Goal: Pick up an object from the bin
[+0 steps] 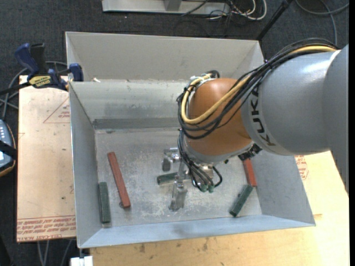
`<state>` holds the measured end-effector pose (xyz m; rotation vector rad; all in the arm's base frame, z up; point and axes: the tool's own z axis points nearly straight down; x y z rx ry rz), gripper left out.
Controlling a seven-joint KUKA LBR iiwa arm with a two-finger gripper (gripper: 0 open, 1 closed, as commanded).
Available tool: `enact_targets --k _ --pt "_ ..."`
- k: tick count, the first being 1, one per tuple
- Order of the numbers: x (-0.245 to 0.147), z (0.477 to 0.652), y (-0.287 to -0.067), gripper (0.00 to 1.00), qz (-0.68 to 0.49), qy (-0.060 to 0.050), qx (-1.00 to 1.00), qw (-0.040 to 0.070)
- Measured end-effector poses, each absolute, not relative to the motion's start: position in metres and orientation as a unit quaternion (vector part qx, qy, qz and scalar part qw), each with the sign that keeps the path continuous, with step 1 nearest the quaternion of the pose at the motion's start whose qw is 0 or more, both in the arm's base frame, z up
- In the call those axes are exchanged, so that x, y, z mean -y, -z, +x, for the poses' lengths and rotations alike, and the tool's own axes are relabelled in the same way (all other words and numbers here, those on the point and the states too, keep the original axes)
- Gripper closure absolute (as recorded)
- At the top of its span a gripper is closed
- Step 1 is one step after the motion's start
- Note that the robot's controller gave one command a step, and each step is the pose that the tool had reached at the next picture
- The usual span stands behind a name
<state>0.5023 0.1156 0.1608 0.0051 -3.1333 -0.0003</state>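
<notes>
Dark green flat stick (165, 179) lies mid-floor in the grey metal bin (83, 148), just beside our gripper (177, 190); we cannot tell whether that gripper is wide, narrow or holding it

The orange dome-shaped wrist cover (213, 121) hides the upper end of the short red stick (250, 174) and part of the grey metal bin (83, 165) floor. The gripper (178, 199) covers one end of the short dark green bar (165, 179).
</notes>
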Motion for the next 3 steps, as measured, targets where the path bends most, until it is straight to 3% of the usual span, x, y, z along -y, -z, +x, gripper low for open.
enact_targets --k 1,2,3 --pt "-0.061 0.553 -0.072 0.00 0.106 0.000 0.994 0.001" --pt "-0.063 0.554 -0.075 1.00 0.107 0.001 0.994 0.000" --pt "-0.057 0.582 -0.246 1.00 0.068 0.000 0.998 -0.006"
